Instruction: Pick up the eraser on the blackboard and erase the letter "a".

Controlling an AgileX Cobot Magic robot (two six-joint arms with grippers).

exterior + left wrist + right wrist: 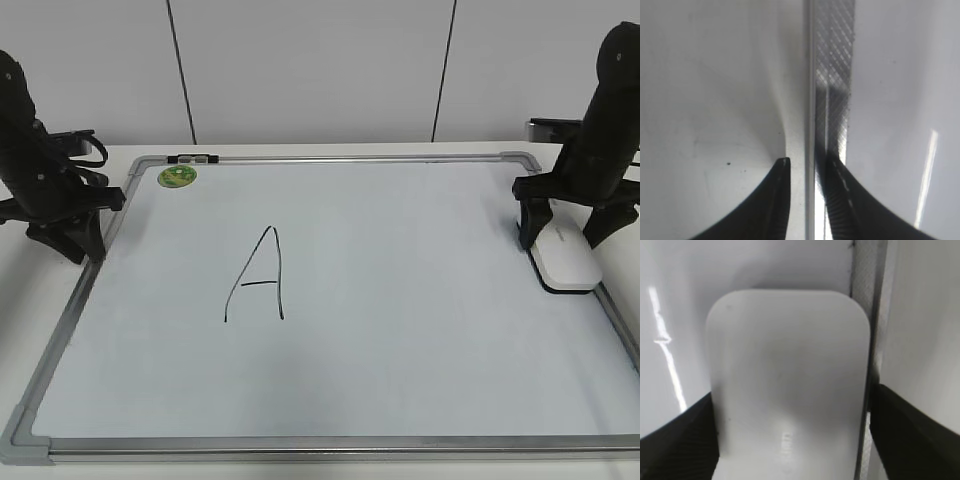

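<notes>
White table, big white dry-erase blackboard (400, 350) w/ grey frame. My right claw (565, 232) straddles white rounded plastic eraser (565, 258) at board's right edge, jaws wide, grip just released. Small "a" not visible; erasing undone.

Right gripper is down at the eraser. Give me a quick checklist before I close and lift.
1. The eraser sits between the right gripper fingers: ok, one finger on each side in the right wrist view.
2. Right gripper closed on it: not ok, just opened, small gaps at both sides.
3. Eraser lies flat on the blackboard by its right frame: ok.
4. Left gripper clear of the writing: ok, parked at the left frame.
5. Small letter "a" located: not ok, only a large capital A shows on the board.
</notes>
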